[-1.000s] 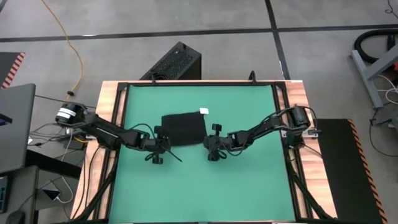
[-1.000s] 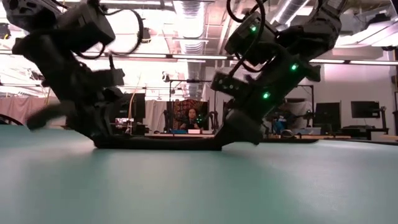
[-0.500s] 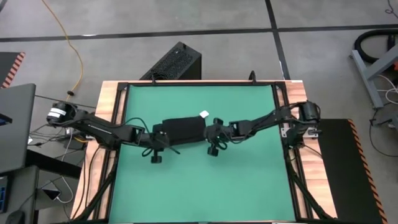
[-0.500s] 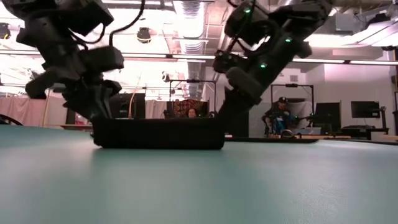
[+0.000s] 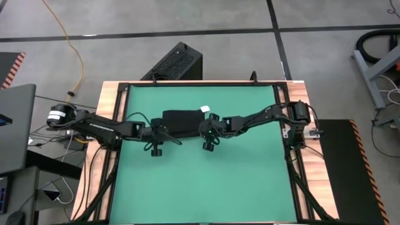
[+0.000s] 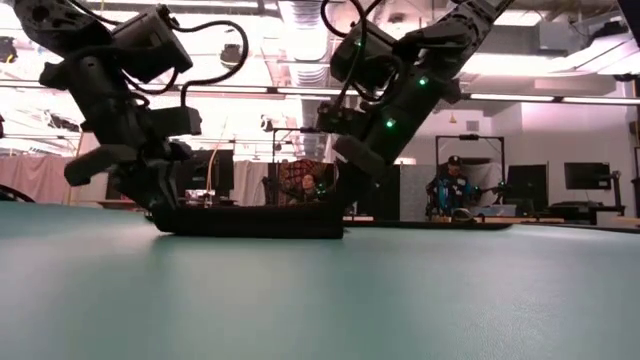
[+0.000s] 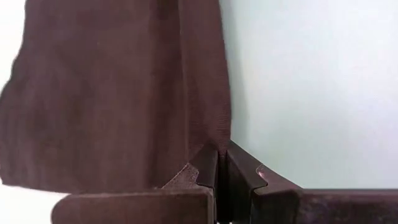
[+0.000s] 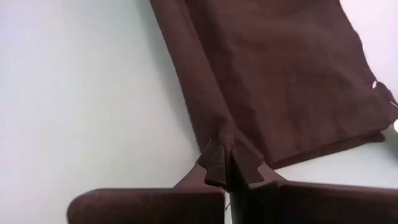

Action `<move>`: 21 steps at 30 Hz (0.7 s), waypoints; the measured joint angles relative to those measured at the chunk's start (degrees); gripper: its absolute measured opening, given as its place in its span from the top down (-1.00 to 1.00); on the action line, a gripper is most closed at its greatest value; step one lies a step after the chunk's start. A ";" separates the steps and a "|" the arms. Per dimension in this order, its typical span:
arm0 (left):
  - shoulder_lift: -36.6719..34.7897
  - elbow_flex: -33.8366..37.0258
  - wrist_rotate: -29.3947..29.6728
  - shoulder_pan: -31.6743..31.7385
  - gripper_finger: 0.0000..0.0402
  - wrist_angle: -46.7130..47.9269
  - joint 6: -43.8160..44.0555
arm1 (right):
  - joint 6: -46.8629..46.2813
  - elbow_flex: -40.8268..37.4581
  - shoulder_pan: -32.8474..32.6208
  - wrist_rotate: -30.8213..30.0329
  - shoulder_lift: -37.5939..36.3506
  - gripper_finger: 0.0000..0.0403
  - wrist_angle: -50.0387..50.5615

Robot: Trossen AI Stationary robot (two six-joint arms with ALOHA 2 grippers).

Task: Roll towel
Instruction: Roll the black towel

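towel point(image 5: 182, 122): black, folded into a narrow band, lying flat on the green table mat point(image 5: 200, 181), in the mat's far half; white tag point(image 5: 204, 109) at its far-right corner
left gripper point(image 5: 156, 129): at the towel's left end, fingers pressed together, pinching the near folded edge point(image 7: 208, 134)
right gripper point(image 5: 205, 127): at the towel's right end, fingers likewise pressed together on the same near fold point(image 8: 208, 124)
long axis: left-right across the mat, running between the two grippers; short side runs near-far
pointing: fold edge faces the near side, tag end to the right
risk 1: grippers advance unevenly → roll skews into a cone
risk 2: thin pinch on soft cloth → fold slips out, layer flops open
risk 3: middle unsupported between grippers → sags, loose roll
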State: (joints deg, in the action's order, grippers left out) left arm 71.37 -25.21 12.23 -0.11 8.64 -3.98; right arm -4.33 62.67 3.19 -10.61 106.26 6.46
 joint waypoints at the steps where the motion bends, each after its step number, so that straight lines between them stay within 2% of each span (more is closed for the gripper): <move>1: 0.00 0.04 0.24 0.56 1.00 0.06 -0.53 | -0.11 0.09 0.17 0.00 -0.13 0.96 -0.02; 11: -0.02 -0.40 1.68 4.18 1.00 -0.71 -4.84 | -0.16 0.71 1.50 -0.34 -0.37 0.96 0.29; 16: -0.02 -1.45 2.00 5.69 1.00 -0.38 -4.82 | -0.42 0.71 2.08 -2.88 -0.42 0.96 0.07; 21: -0.02 -2.06 -2.39 5.75 1.00 -0.10 -3.44 | 0.11 0.71 1.07 -1.88 -0.46 0.96 1.13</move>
State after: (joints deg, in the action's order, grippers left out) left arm 71.35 -27.27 9.84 5.64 8.54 -7.42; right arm -4.23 63.37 4.26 -12.49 105.80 7.59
